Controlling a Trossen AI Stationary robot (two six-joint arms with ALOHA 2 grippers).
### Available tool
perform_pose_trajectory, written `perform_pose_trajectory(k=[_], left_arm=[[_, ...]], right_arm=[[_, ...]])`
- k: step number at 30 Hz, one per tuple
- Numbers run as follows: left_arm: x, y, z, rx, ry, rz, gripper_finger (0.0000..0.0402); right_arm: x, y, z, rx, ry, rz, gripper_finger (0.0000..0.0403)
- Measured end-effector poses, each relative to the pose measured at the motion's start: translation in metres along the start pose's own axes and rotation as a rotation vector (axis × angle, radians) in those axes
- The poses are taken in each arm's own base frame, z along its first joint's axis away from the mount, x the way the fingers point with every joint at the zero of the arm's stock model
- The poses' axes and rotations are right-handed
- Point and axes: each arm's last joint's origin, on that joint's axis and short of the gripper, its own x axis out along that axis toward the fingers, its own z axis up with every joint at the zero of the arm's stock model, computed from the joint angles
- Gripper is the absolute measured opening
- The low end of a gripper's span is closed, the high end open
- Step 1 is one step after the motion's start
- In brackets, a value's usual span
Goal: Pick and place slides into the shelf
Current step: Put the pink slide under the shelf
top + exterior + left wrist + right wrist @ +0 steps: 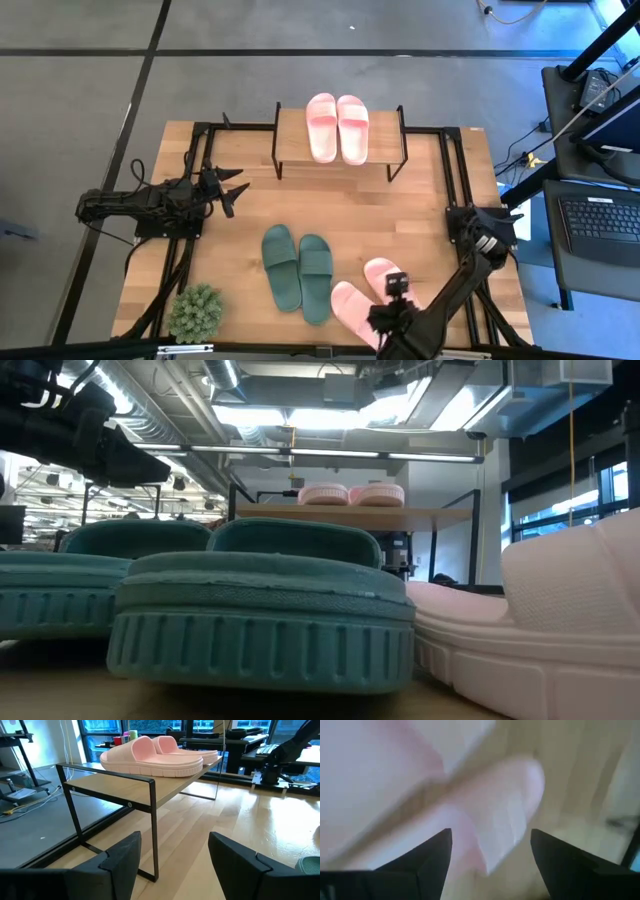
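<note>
Two light pink slides (337,127) lie side by side on the top board of the shelf (290,150) at the table's far middle. Two dark green slides (298,272) lie soles down on the table's near middle. Two more pink slides (352,305) lie to their right near the front edge. My right gripper (385,322) is low over these pink slides. It is open, with a pink slide (485,810) filling the view just ahead of the gap between its fingers (490,865). My left gripper (238,190) waits open and empty at the table's left, pointing at the shelf (115,785). My right gripper is open and comes down from above on a pink slide (485,810) near the table's front edge. The view is too close to tell whether the fingers touch it or which part lies between them. The slide lies on the table.
A small green potted plant (196,312) stands at the near left corner. Black frame rails (455,180) run along the table's left and right sides. Bare wood lies between the shelf and the green slides. The shelf's lower level (210,815) shows open under the top board.
</note>
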Motion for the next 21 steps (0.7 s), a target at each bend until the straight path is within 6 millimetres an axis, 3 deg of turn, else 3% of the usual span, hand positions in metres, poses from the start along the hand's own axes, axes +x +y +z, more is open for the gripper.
perform_pose_trajectory(k=[7,14,21], left_arm=[[0.000,0.000,0.000,-0.015,-0.001,0.000,0.0224],[0.000,0.000,0.000,-0.048,-0.001,0.000,0.0224],[0.000,0.000,0.000,-0.048,-0.001,0.000,0.0224]], right_arm=[[0.025,-0.003,-0.027,-0.035,0.065,-0.095,0.0271],[0.041,0.005,-0.028,-0.056,0.040,-0.069,0.0271],[0.065,0.003,-0.038,-0.062,0.057,-0.160,0.0271]])
